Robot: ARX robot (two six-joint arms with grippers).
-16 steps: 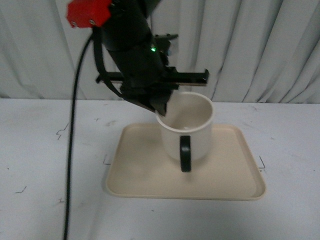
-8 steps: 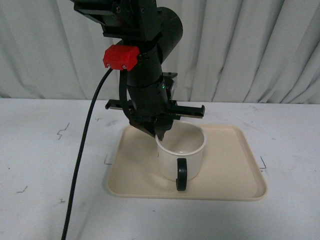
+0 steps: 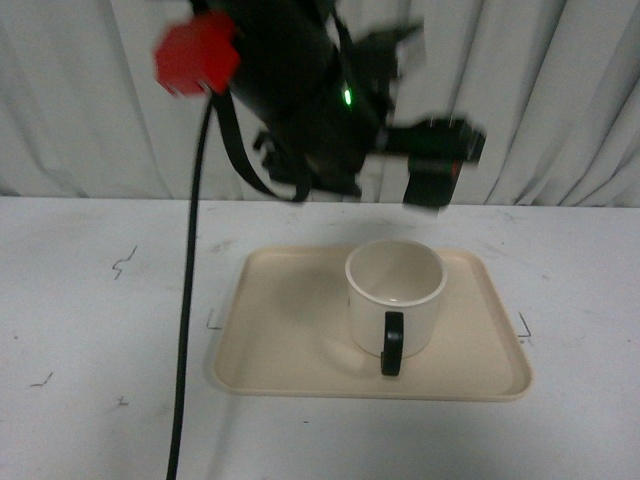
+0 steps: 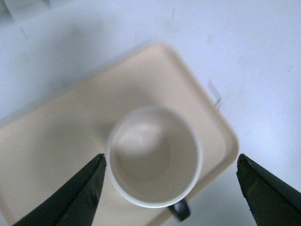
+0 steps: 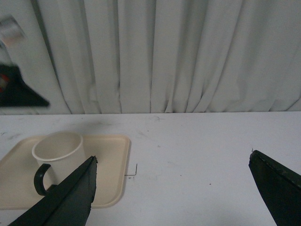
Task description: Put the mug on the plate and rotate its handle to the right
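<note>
1. Mug (image 3: 395,295) stands on plate (image 3: 280,340), centre-right of frame; handle (image 3: 392,343) points at the camera.
2. Left hand (image 4: 169,161), spread wide, empty, hovers directly above mug, the nearer.
3. Right hand (image 5: 171,160), wide too, well apart.

The left arm (image 3: 300,90) is raised high and reaches across toward the right, blurred in the front view. The left gripper (image 4: 170,160) points down at a slant, its two fingers spread wide. The right gripper (image 5: 172,157) faces level forward with its fingers wide apart too.
</note>
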